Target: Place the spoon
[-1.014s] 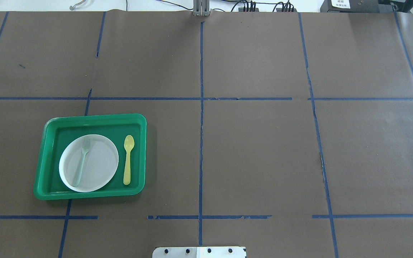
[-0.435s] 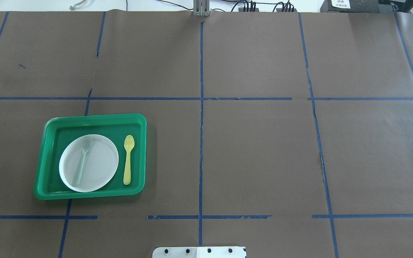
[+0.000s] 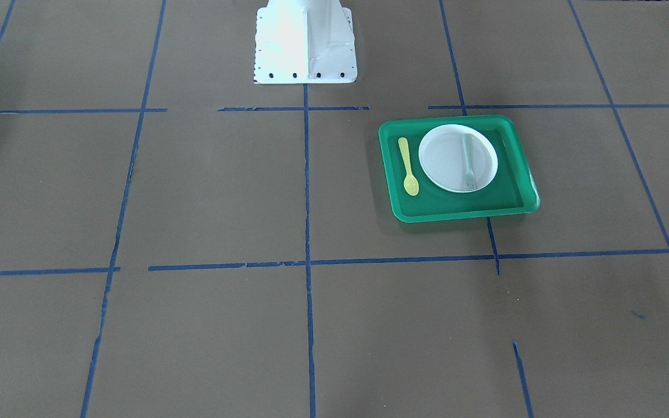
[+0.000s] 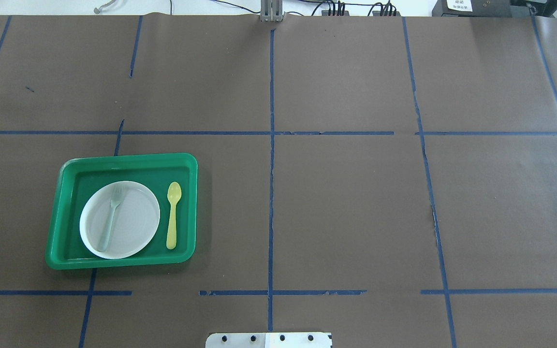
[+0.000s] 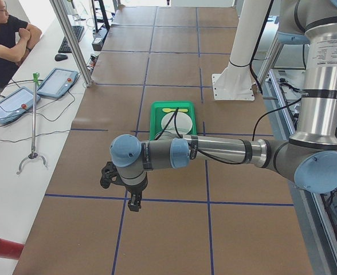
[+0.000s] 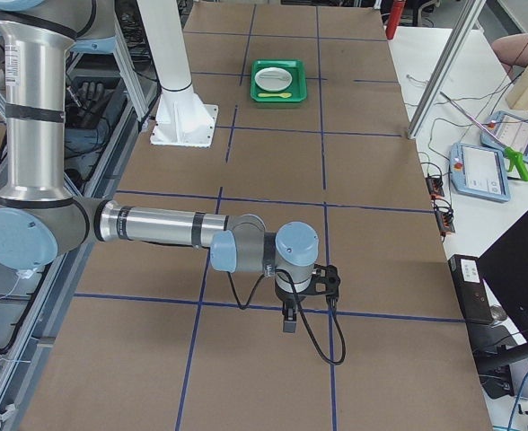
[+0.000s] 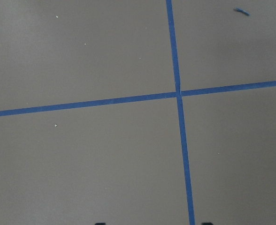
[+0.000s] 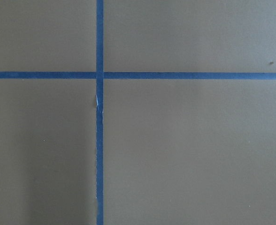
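No text can be read. The white label (image 4: 458,5) on the black box (image 4: 489,8) is too small. The print on the left arm (image 5: 322,54) is blurred too.

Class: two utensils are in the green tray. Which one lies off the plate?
The yellow spoon: it lies on the tray floor beside the white plate, apart from it. The pale fork rests on the plate.

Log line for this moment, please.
spoon: lying in green tray beside white plate | fork: on plate | left gripper, right gripper: far from tray, left open, right open/shut unreadable
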Controlling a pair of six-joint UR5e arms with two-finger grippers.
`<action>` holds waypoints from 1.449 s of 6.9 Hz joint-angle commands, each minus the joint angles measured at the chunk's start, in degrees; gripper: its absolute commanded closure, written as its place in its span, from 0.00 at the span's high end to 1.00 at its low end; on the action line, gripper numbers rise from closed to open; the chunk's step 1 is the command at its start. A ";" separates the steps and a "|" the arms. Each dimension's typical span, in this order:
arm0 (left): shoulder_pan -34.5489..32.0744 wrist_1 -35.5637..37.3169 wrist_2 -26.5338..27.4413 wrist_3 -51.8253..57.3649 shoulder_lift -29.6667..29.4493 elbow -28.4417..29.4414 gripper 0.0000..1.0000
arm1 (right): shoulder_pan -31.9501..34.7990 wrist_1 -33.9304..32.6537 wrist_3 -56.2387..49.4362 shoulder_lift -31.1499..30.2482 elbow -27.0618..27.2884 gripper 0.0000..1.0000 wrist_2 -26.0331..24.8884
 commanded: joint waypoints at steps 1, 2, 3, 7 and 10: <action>-0.09 -7.97 -0.04 -0.45 4.97 -1.03 1.00 | 0.00 0.00 0.00 0.00 0.00 1.00 0.00; -0.09 -8.17 -0.04 -0.28 5.78 -1.12 1.00 | 0.00 0.00 0.00 0.00 0.00 1.00 0.00; -0.09 -8.17 0.05 -0.54 5.61 -1.13 1.00 | 0.00 0.00 0.00 0.00 0.00 1.00 0.00; -0.09 -7.38 0.31 -0.19 4.82 -1.83 1.00 | 0.00 0.00 0.00 0.00 0.00 1.00 0.00; -0.09 -7.29 0.23 -0.19 4.91 -1.92 1.00 | 0.00 0.00 0.00 0.00 0.00 1.00 0.09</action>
